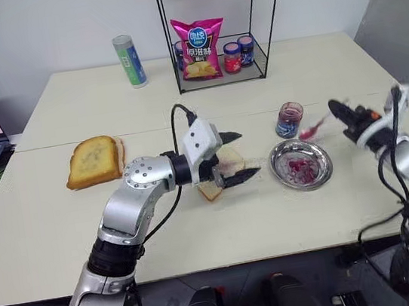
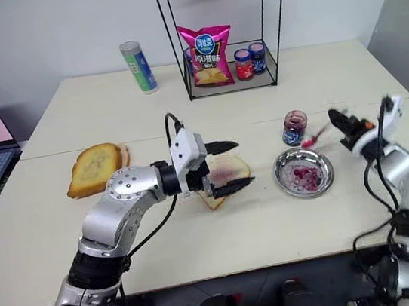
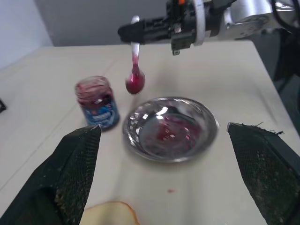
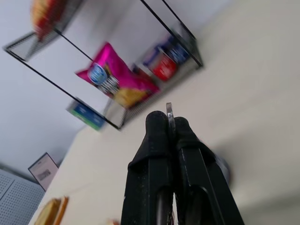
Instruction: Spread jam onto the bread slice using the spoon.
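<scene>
Two claws: right claw (image 3: 140,33) pinches spoon (image 3: 135,70); left claw (image 1: 232,158) apparently wide open

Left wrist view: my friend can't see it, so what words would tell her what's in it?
The right gripper holds a jam-stained spoon in the air above a steel dish smeared with jam, beside an open jam jar on a pale table.

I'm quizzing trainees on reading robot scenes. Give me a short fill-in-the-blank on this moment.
1. The right gripper is shut on the ____.
2. The spoon's bowl is coated with ____.
3. The left gripper's black fingers are ____, held in the air above the bread slice.
4. Red smears lie inside the steel ____, beside the glass jar.

Missing words: spoon; jam; open; dish
</scene>
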